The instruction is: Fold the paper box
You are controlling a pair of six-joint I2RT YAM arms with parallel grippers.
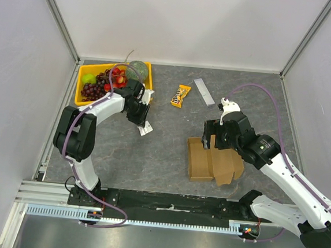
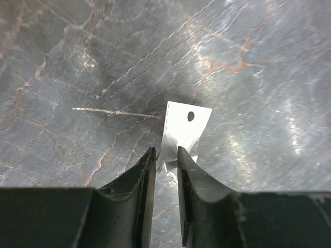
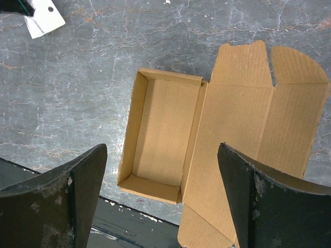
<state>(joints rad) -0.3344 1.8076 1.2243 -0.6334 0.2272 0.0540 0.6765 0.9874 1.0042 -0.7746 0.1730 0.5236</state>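
My right gripper (image 3: pixel 161 150) hangs wide open and empty above the paper box (image 3: pixel 227 124), which lies on the table (image 1: pixel 164 141) with its tray formed and lid flat. My left gripper (image 2: pixel 165 151) stands narrow about a white packet (image 2: pixel 183 129); I cannot tell if it grips. Risk: an off-centre descent crushes a tray wall.

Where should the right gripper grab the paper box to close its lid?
Probably the paper box's outer lid flap, approached from the right. The lid lies flat, hinged on the base's right wall, so that free edge swings farthest. The right gripper is open above it.
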